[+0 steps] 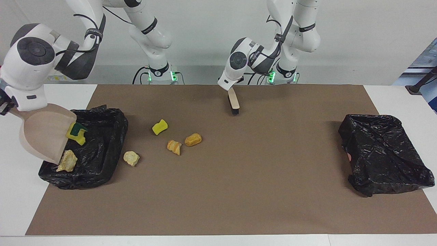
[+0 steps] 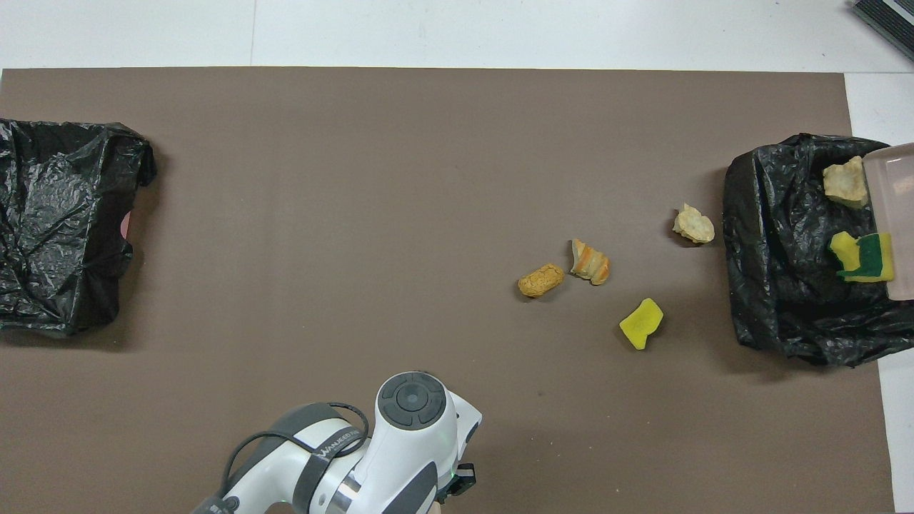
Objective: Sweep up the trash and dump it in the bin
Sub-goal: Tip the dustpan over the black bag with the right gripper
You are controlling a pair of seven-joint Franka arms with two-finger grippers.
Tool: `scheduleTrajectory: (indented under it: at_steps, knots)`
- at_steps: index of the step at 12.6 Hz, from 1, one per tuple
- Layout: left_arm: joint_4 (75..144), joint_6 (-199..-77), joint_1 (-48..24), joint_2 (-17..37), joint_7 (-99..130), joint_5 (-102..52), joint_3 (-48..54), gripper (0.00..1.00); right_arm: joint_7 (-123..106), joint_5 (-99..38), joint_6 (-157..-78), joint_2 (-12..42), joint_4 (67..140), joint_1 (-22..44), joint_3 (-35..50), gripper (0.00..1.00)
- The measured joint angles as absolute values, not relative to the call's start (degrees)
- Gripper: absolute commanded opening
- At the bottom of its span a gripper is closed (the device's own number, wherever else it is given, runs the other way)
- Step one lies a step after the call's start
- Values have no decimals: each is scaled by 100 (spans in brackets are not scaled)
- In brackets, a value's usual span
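My right gripper [image 1: 6,106] is shut on the handle of the beige dustpan [image 1: 46,131], which tilts mouth-down over the black-lined bin [image 1: 102,150] at the right arm's end. A yellow-green sponge [image 1: 76,132] and a pale pastry piece [image 1: 67,161] lie at the pan's lip inside the bin. On the mat beside the bin lie a pale piece [image 1: 131,158], a yellow sponge chunk [image 1: 159,126], a striped bread piece [image 1: 174,147] and a golden bun [image 1: 193,139]. My left gripper [image 1: 229,89] is shut on the beige brush [image 1: 234,102], whose bristles are at the mat, nearer the robots than the trash.
A second black-lined bin [image 1: 385,153] sits at the left arm's end of the brown mat [image 1: 259,177]. In the overhead view the left arm [image 2: 400,442] covers its own gripper and the brush.
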State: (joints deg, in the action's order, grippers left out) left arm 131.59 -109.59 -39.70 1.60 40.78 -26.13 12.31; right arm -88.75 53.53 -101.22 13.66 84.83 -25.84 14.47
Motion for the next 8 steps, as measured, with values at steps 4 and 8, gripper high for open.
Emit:
scheduleTrajectory:
  at_steps: [4,8]
  knots:
    - [12956,-10746,-3908,318,3848,-2618,1230,8,-8882,4949,-9990,978,8481,-2582,1445,0]
    - [12929,-10709,-3905,321,3712,-2618,1233,20,-8883,3798,-9573,719,8490,-2461,1478,0]
